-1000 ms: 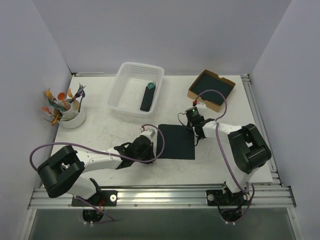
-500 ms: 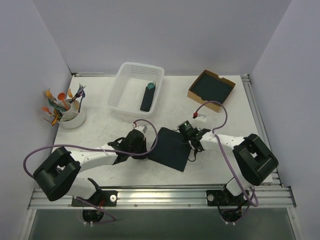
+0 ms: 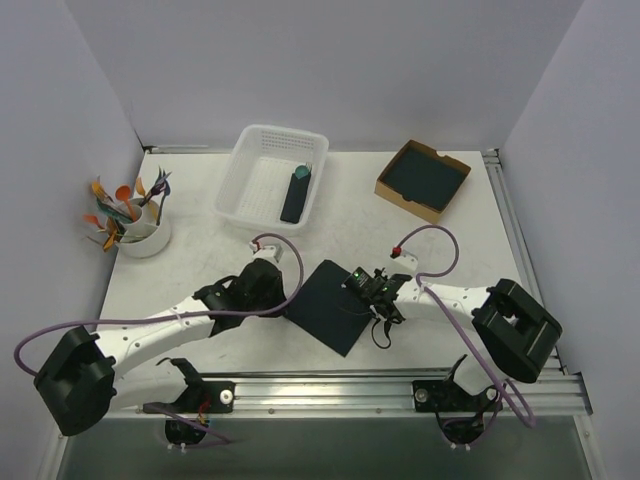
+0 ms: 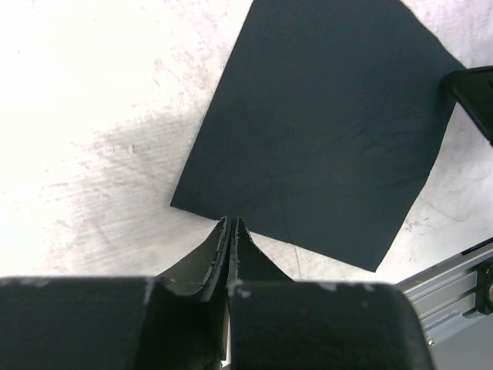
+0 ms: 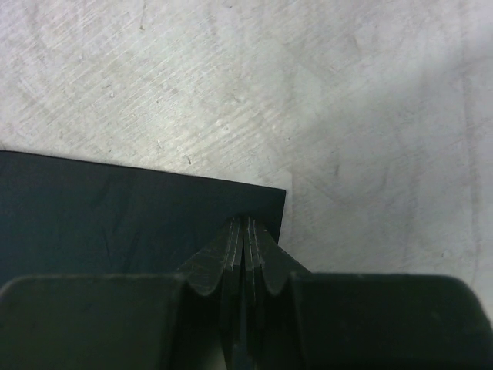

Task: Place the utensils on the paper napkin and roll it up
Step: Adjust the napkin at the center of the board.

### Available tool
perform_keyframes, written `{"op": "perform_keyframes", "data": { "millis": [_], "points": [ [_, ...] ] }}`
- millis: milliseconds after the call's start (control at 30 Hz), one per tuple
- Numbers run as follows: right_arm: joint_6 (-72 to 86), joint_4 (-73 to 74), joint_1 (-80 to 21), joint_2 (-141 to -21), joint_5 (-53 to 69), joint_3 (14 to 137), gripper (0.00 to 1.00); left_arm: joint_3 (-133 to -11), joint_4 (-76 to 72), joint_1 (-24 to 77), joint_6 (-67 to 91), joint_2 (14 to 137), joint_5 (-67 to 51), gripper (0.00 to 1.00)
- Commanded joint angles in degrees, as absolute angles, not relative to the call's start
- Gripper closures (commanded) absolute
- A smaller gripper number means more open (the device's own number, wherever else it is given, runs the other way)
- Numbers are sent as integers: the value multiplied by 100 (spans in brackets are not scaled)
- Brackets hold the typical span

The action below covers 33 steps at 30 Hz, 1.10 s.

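Observation:
The paper napkin point(image 3: 330, 305) lies flat on the table as a dark diamond; it also fills the left wrist view point(image 4: 323, 131). My left gripper point(image 3: 287, 306) is shut, its tips point(image 4: 231, 223) hovering right at the napkin's left edge near a corner. On the opposite corner my right gripper point(image 3: 372, 296) is shut too, its tips point(image 5: 245, 223) resting on top of the sheet point(image 5: 115, 208). The orange utensils point(image 3: 122, 193) stand in a white cup point(image 3: 146, 239) at the far left, mixed with other coloured cutlery.
A white basket point(image 3: 258, 152) at the back holds a dark roll with a teal tip point(image 3: 296, 195). A cardboard box point(image 3: 386, 185) of dark sheets sits at the back right. An aluminium rail point(image 3: 320, 385) runs along the near edge.
The napkin has turned from square-on to a diamond and slid towards the near edge. The right gripper moved nearer with its corner; the left arm swung round the other side.

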<state>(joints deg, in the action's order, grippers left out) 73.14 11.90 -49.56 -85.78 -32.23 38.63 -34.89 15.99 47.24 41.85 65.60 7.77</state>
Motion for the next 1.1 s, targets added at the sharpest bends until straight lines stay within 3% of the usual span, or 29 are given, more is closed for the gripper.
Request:
{"op": "perform_keyframes", "data": {
  "millis": [0, 633, 1067],
  "points": [
    [7805, 1609, -5027, -8543, -3691, 3973, 100, -3657, 1855, 4808, 4447, 6679, 923, 96],
    [7963, 1354, -5212, -8868, -3516, 4069, 100, -3858, 940, 4597, 4403, 8463, 984, 98],
    [7085, 765, -4237, -9061, -3182, 4060, 100, -4148, 949, 3920, 4052, 8911, 1011, 98]
  ]
}}
